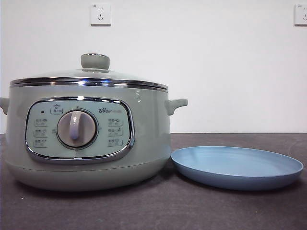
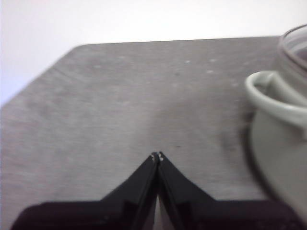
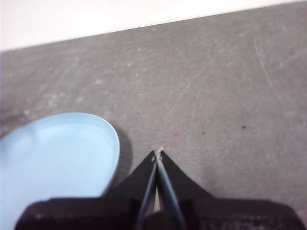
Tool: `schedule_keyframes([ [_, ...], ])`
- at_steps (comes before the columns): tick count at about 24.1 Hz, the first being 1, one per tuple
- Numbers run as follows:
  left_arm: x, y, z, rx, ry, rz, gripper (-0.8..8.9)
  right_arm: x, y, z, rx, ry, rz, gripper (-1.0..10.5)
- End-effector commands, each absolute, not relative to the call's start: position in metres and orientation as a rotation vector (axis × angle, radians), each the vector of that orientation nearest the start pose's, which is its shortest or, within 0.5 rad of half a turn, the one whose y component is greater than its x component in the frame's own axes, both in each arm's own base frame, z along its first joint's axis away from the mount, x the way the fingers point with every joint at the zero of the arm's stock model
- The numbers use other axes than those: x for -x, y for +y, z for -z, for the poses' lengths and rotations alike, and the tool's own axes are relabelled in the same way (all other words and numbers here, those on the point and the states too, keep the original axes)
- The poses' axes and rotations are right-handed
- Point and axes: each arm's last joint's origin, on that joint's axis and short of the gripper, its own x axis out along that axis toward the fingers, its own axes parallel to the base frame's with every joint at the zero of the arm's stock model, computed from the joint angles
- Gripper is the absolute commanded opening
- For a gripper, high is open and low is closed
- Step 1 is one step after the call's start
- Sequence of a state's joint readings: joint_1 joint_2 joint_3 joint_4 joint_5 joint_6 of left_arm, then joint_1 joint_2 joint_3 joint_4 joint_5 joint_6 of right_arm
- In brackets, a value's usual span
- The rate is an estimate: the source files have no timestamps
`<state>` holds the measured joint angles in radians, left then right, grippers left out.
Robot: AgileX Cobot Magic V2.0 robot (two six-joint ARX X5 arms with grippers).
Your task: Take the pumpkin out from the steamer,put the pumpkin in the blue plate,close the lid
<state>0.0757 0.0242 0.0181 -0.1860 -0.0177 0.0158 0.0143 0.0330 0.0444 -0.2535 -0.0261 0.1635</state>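
A dark grey table (image 1: 158,211) fills the foreground, seen from a low camera at its surface. Nearest on the right lies the blue plate (image 1: 237,166), wide, shallow and bare, its left rim just beside the base of the steamer (image 1: 88,139); it probably sits that close so the transfer is short. The steamer stands on the left, a large pale sage-green pot with a chrome-framed control panel (image 1: 79,130), a central dial (image 1: 76,129) and a small side handle (image 1: 175,105) pointing toward the plate. The lid (image 1: 91,76), domed glass with a chrome rim and a green knob (image 1: 95,61), rests on the pot, covering it. The pumpkin cannot be seen in any view; judging from the task, it is presumably inside the covered pot. Behind is a white wall (image 1: 216,72) with two sockets (image 1: 100,14). Neither arm appears in the front view. In the left wrist view, the left gripper (image 2: 157,156) hangs over bare table with its black jaws pressed together and empty, the steamer's other handle (image 2: 273,98) off to one side. In the right wrist view, the right gripper (image 3: 158,153) is likewise pressed together and empty, over the table just beside the plate's rim. Both seem to be waiting; lifting the lid by its knob looks like the first step.
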Motion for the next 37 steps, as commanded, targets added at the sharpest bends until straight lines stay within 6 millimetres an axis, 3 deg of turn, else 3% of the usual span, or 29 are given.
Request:
schedule_keyframes([
  [1,-0.097,0.006,-0.145,0.242,0.196,-0.032,-0.01,-0.095,0.002,-0.149,-0.412,0.251,0.011,0.0],
  [6,-0.097,0.002,-0.146,0.417,0.207,0.075,-0.01,-0.095,0.002,-0.149,-0.487,0.247,0.029,0.0],
  [21,-0.095,0.002,-0.154,0.442,0.203,0.066,-0.06,-0.094,0.002,-0.154,-0.452,0.245,0.014,-0.1],
  [27,-0.089,0.002,-0.177,0.442,0.194,0.064,-0.06,-0.09,0.002,-0.174,-0.456,0.235,0.011,-0.1],
  [37,-0.091,0.002,-0.222,0.444,0.205,0.052,-0.06,-0.095,0.003,-0.23,-0.466,0.229,-0.019,-0.1],
])
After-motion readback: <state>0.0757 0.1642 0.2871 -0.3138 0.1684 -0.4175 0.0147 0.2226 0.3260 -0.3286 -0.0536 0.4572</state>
